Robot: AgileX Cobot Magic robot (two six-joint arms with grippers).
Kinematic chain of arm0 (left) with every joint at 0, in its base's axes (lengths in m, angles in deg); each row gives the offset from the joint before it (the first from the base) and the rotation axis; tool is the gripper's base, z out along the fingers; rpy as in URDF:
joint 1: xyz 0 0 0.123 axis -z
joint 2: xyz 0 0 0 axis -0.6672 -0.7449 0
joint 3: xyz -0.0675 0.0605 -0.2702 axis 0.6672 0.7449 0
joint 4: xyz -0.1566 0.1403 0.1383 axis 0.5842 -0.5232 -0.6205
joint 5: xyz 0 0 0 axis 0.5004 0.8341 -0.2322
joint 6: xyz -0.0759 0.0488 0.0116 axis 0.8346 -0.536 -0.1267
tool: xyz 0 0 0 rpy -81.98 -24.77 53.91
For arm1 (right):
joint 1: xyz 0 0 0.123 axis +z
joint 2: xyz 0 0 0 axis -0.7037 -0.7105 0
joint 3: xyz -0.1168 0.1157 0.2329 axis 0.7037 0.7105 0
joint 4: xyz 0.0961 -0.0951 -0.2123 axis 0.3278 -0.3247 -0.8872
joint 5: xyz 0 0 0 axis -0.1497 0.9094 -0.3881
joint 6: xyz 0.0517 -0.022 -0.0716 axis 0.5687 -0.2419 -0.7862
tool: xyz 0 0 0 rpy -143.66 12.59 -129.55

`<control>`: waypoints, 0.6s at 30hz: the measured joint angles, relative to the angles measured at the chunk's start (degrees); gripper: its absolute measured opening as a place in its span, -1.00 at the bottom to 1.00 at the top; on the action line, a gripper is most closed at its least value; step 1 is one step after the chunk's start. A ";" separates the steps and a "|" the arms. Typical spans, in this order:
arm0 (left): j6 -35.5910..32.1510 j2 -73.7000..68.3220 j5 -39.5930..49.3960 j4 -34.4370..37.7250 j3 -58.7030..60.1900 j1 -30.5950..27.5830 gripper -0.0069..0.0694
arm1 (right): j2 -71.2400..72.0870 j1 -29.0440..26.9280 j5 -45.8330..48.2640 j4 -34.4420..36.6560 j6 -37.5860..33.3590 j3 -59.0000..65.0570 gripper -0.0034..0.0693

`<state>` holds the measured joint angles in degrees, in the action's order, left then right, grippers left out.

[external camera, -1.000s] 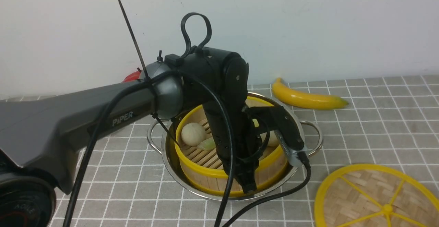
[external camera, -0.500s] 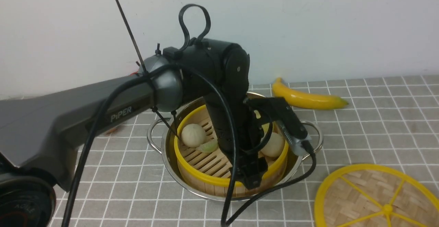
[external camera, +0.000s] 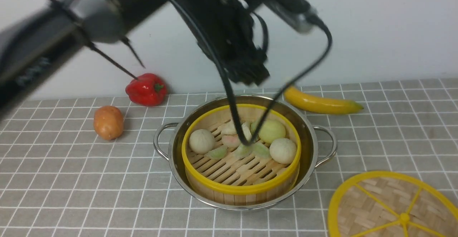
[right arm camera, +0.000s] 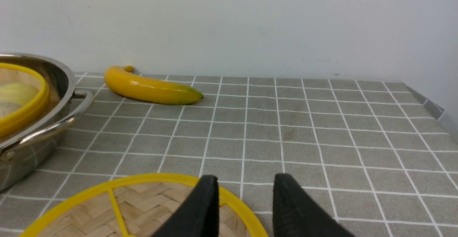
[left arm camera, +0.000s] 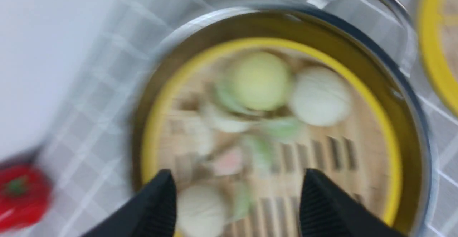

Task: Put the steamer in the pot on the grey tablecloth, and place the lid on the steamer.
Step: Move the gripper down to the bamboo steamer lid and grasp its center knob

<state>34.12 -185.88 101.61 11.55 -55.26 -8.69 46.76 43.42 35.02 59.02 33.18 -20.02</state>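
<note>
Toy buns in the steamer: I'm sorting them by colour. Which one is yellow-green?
The round bun behind the white one on the robot's right; the other two round buns are whitish.

From my end the cloth [external camera: 125, 190] is grey with a grid of thin white lines, and the pot [external camera: 173, 158] is shiny silver. Steamer [external camera: 229, 189] and lid [external camera: 386, 201] are both tan with yellow rims, lid's got yellow spokes too. Pepper [external camera: 146, 90] is super red, banana [external camera: 318, 102] yellow with a green tip.

L arm [external camera: 82, 18] reaches in from 9 o'clock to upper centre, wrist [external camera: 214, 15] bent w/ L tool [left arm camera: 238, 201] angled down twd 5 o'clock, raised, jaws apart, nothing btwn. Arm blurred in front view. R tool [right arm camera: 245, 197], seen in own wrist view, open, empty.
</note>
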 joint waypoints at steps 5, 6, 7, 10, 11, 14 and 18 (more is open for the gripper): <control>7.00 5.14 0.07 -5.85 -0.61 -0.62 -0.15 | 0.00 0.00 0.00 0.00 0.00 0.00 -0.25; 7.12 5.26 0.07 -5.85 -0.64 -0.62 -0.16 | 0.00 0.00 0.00 0.00 0.00 0.00 -0.25; 7.53 5.92 0.10 -6.94 -0.72 -0.62 -0.25 | 0.00 0.00 0.00 0.00 0.00 0.00 -0.25; 7.82 6.13 0.10 -8.11 -0.72 -0.62 -0.38 | 0.00 0.00 0.00 0.00 0.00 0.00 -0.25; 7.81 6.07 0.10 -8.47 -0.72 -0.62 -0.43 | 0.00 0.00 0.00 0.00 0.00 0.00 -0.25; 7.70 6.07 0.10 -9.19 -0.72 -0.62 -0.49 | 0.00 0.00 0.00 0.00 0.00 0.00 -0.25; 7.70 6.07 0.14 -9.32 -0.72 -0.75 -0.51 | 0.00 0.00 0.00 0.00 0.00 0.00 -0.25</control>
<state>41.82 -179.81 101.75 2.23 -55.98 -9.44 46.76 43.42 35.02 59.02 33.18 -20.02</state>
